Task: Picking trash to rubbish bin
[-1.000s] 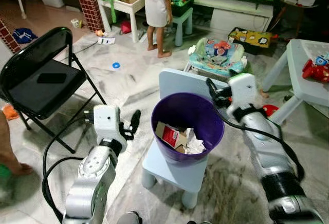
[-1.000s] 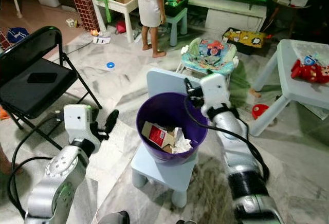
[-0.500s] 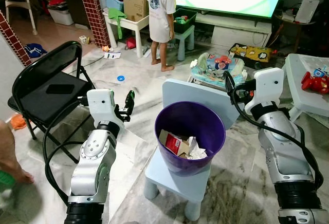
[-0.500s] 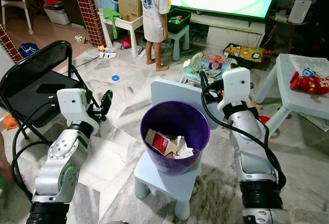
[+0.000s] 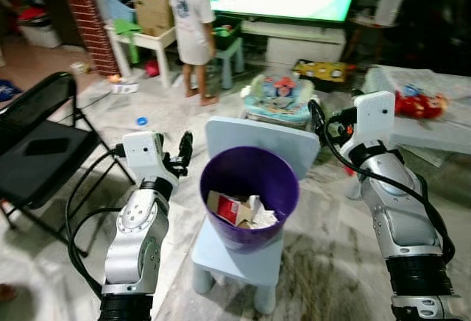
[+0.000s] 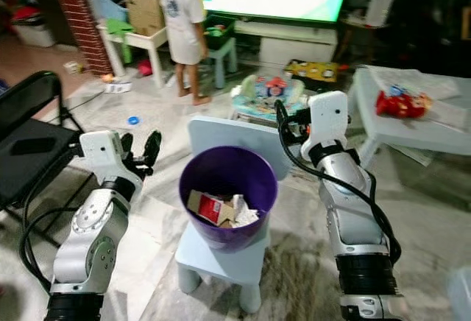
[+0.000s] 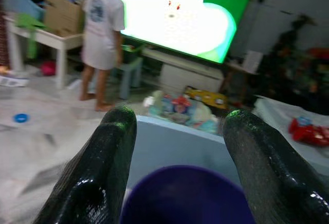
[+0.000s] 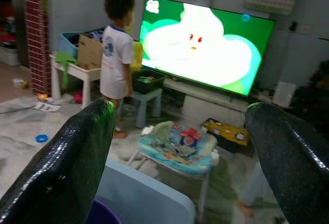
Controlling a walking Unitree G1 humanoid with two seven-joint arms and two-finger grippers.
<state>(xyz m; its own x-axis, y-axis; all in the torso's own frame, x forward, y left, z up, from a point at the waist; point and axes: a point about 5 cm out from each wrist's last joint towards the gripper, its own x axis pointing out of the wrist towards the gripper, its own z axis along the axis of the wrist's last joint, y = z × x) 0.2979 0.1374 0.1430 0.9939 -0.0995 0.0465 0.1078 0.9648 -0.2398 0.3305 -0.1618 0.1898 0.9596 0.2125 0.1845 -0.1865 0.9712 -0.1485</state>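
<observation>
A purple bin [image 5: 288, 181] stands on the seat of a small pale-blue chair [image 5: 254, 133]. Inside it lie a red-and-white carton and crumpled paper [image 5: 237, 209]. My left gripper [image 6: 140, 148] is held up just left of the bin, open and empty. Seen from its wrist, its fingers [image 7: 103, 167] point over the bin's rim [image 7: 185, 183]. My right arm [image 5: 372, 118] is raised to the right of the bin. Its gripper [image 8: 180, 111] is open wide, with nothing between the fingers, and looks over the chair's backrest [image 8: 144, 196].
A black folding chair [image 5: 37, 152] stands at the left. A person [image 5: 190, 19] stands before a lit television, next to a baby bouncer [image 5: 280, 93]. A pale table [image 5: 434, 126] with a red toy [image 5: 416, 104] is at the right. Marbled floor surrounds the chair.
The camera has moved and the picture has shifted. My right gripper has drawn back from the bin's rim to its right. My left gripper has risen beside the bin.
</observation>
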